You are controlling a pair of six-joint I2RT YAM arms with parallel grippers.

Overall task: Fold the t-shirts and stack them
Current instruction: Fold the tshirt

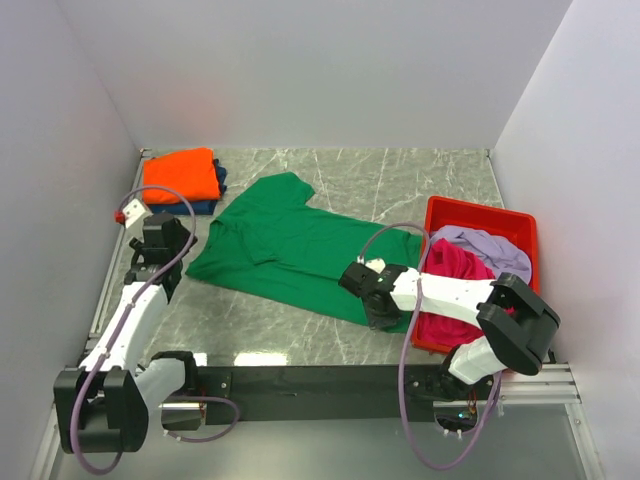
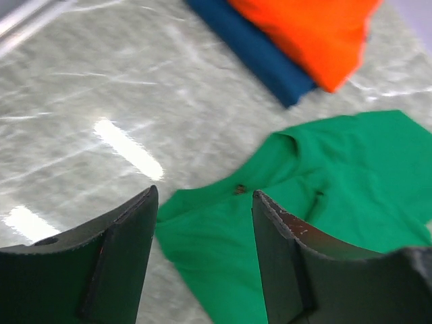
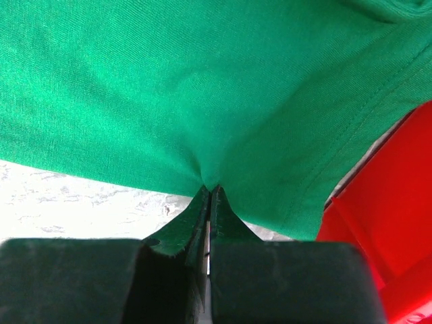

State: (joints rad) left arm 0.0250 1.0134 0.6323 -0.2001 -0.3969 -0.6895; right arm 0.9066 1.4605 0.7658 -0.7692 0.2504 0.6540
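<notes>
A bright green t-shirt lies flat in the middle of the table, its near side folded over lengthwise. My right gripper is shut on its near right hem, and the right wrist view shows the cloth bunched into the closed tips. My left gripper is at the shirt's left edge, open, with nothing between its fingers; the green sleeve lies below and beyond them. A folded orange t-shirt rests on a folded navy one at the back left. Magenta and lilac t-shirts lie crumpled in the bin.
A red plastic bin stands at the right edge, close to my right arm; its wall shows beside the right gripper. A small red and white part is mounted on my left arm. White walls enclose the table on three sides.
</notes>
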